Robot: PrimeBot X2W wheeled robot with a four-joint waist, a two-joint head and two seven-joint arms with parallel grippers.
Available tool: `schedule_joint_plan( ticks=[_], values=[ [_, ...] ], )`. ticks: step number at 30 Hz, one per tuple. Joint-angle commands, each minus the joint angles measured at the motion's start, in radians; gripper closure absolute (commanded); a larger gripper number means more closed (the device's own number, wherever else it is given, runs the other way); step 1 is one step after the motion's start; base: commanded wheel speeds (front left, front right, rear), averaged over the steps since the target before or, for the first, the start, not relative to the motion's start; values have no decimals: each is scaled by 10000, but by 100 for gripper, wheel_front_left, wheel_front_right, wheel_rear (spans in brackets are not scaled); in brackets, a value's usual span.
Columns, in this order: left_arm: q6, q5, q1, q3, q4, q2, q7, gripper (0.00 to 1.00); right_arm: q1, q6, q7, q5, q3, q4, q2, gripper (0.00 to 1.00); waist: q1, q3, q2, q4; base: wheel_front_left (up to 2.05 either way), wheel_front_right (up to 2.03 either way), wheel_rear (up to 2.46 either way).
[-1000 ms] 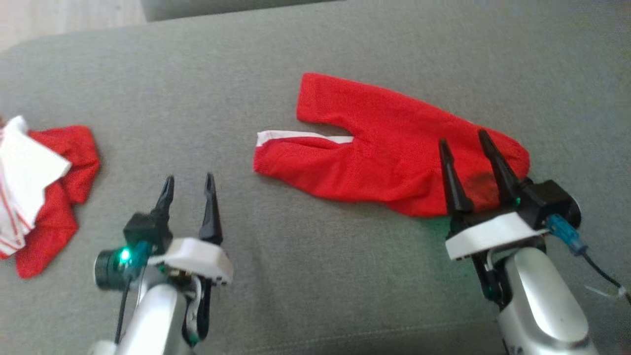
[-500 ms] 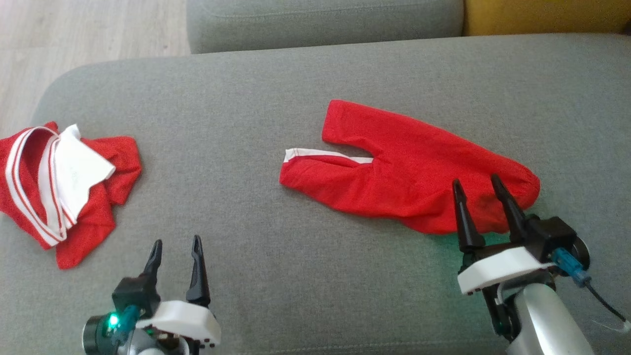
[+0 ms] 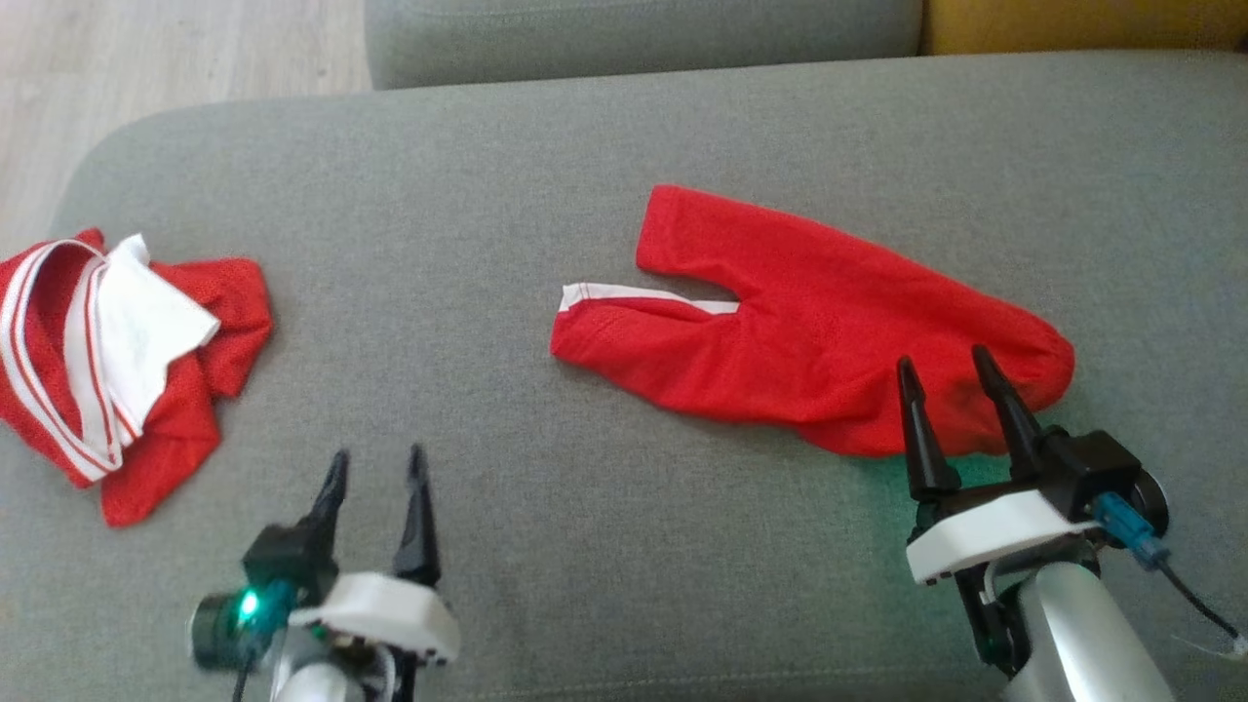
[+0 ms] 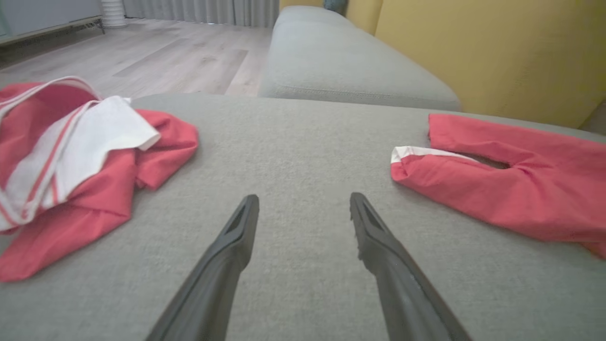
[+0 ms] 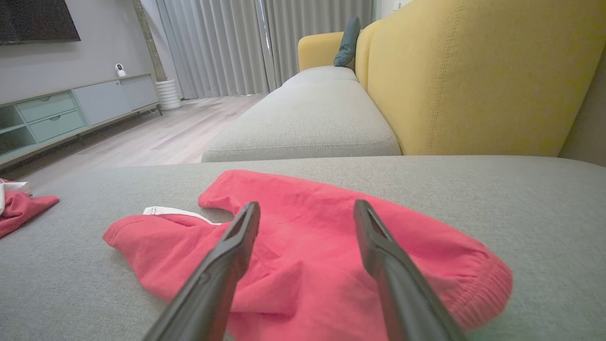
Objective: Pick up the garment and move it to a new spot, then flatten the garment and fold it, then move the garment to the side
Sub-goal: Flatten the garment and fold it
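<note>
A red garment (image 3: 809,331), a pair of shorts with a white stripe, lies flat and doubled over on the grey sofa seat (image 3: 585,546). Its legs point left and its waistband is at the right. My right gripper (image 3: 944,357) hovers open over the waistband end, and red cloth shows between its fingers (image 5: 236,255) in the right wrist view, with nothing gripped. The left gripper (image 3: 378,451) is open over bare cushion. In the left wrist view the shorts (image 4: 511,189) lie off to the right of that gripper (image 4: 304,196).
A crumpled red and white garment (image 3: 166,429) sits near the seat's rounded left edge, also seen as a heap (image 4: 94,189) from the left wrist. Another grey cushion (image 3: 634,39) and the yellow backrest (image 3: 1072,24) lie beyond. Wooden floor (image 3: 146,58) is at far left.
The head camera has shifted, so the whole picture moved. Both grippers drew back a little toward the near edge, and the left one then edged forward. The shorts lie unchanged.
</note>
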Motion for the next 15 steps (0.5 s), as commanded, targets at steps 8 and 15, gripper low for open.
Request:
schedule_joint_plan(
  ticks=[8,15],
  values=[
    [-323,-551,-2394,-588,-59,32,-61,0,-690,73,-65,15,453,-589,18,0,0,839,0,-501,0,0,0],
    [-168,-693,-3297,-1098,171,32,-61,0,-1063,73,-65,283,28,-668,18,0,0,1341,0,-1118,0,0,0]
  ],
)
